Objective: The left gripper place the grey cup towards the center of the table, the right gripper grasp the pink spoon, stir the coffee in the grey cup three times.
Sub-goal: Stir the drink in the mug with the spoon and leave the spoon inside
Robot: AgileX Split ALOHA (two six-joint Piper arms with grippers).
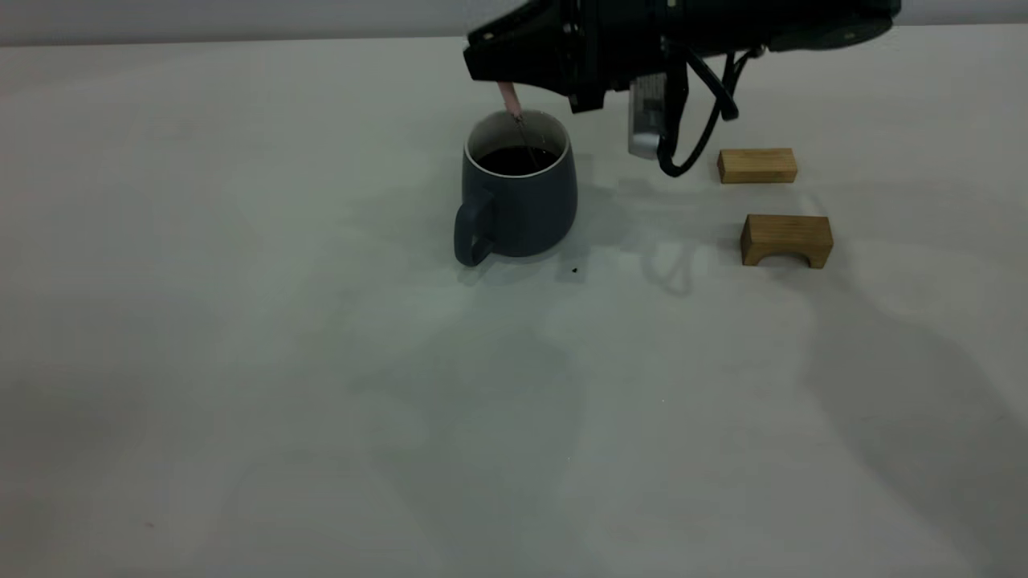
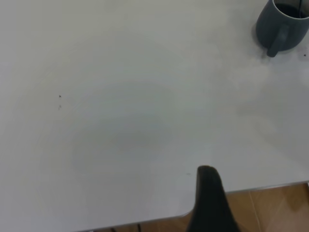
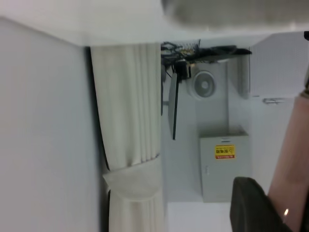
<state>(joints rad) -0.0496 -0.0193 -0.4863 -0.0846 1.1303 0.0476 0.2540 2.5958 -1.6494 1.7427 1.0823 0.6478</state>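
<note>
Nearest to us in the outside view, the table (image 1: 321,417) is lying wide and pale, with soft shadows on it. A little farther back we are seeing a tiny dark speck (image 1: 575,270) on the table, just beside the grey cup (image 1: 518,193).

The grey cup is standing upright near the middle of the table. Its handle is pointing toward us and a bit to the left. Inside it the coffee (image 1: 516,160) is sitting dark and low against the white wall.

To the right of the cup, two wooden blocks are lying on the table. The nearer one (image 1: 786,239) has an arch cut under it. The farther one (image 1: 757,165) is a plain bar. They are apart from each other and well apart from the cup.

Above the back rim of the cup, the right gripper (image 1: 502,71) is reaching in from the right. Its fingers are closed on the pink spoon (image 1: 511,101). The spoon is hanging tilted, with its grey end dipping down into the coffee.

The left gripper (image 2: 208,193) is out of sight in the outside view. In its own wrist view we are seeing only one dark finger over the table edge, so we cannot tell if it is open. From there the cup is sitting far off.
</note>
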